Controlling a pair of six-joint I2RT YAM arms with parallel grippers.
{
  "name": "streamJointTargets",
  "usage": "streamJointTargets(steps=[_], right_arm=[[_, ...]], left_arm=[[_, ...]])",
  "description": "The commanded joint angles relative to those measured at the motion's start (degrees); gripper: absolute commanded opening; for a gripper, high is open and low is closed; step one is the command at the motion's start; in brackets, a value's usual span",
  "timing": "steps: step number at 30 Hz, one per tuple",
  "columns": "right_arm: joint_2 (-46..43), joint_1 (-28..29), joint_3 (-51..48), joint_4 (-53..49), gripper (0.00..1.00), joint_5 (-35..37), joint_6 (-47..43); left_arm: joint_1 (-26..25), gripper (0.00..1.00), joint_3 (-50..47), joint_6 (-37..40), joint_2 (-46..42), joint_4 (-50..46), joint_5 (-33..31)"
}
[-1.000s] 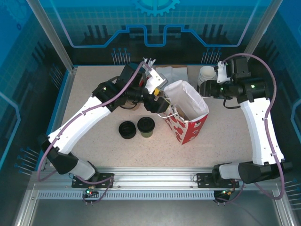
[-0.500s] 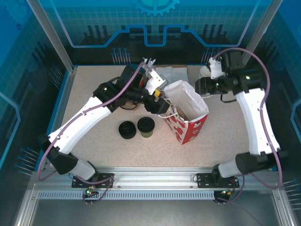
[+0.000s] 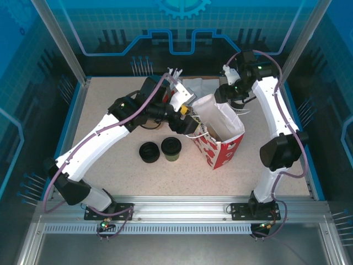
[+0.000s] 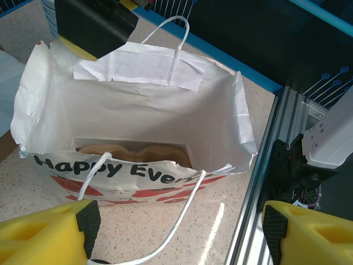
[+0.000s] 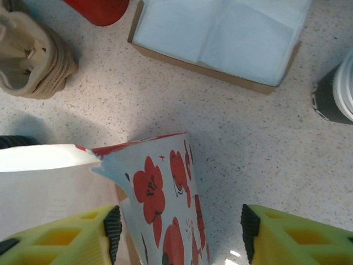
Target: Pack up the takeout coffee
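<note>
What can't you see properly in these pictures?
- Left wrist view: the brown thing at the bottom of the bag, half hidden by its front wall.
- Right wrist view: the cup stack, cut off by the right edge; the red object, cut off by the top edge.
- Top view: what's inside the takeout coffee; its lid covers it.

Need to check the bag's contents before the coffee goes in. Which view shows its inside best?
Left wrist: it looks down into the open bag, showing white walls and a tan object on the floor. Top external shows the whole bag, its inside small and shadowed. Right wrist shows one outer printed corner.
</note>
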Motion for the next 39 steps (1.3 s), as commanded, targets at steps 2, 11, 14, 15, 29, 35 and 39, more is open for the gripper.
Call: streamJointTargets(steps=[2, 11, 14, 15, 29, 35, 39], right_arm=[[0.65, 1.59, -0.03, -2.32, 0.52, -1.77, -2.06], [-7.5, 2.83, -8.35, 4.9, 0.12, -2.59, 1.47], [-12.05, 2.97, -11.78, 8.3, 0.02, -1.69, 4.56], [-13.92, 3.06, -13.35, 9.75, 0.0, -1.13, 5.77], [-40.14, 4.94, -40.59, 33.24, 0.0, 8.02, 25.85], [-46.46, 5.86, -47.28, 36.91, 0.0, 7.42, 27.38], [-49.35, 6.38, -50.21, 37.37, 0.0, 8.24, 29.66]], left_arm=[[0.45, 0.8, -0.81, -0.19, -1.72, -0.11, 1.37], [0.45, 0.8, -0.95, -0.45, -1.91, 0.11, 1.33], [0.43, 0.8, -1.52, -0.62, -2.52, 0.68, 1.07], [0.4, 0.8, -1.65, -0.63, -2.69, 0.83, 0.92], [0.43, 0.79, -8.69, -5.12, -7.52, 10.16, -1.78], [0.05, 0.75, -10.39, -9.3, -8.34, 12.69, -0.56], [-1.44, 0.74, -9.82, -11.26, -8.09, 11.58, -2.35]])
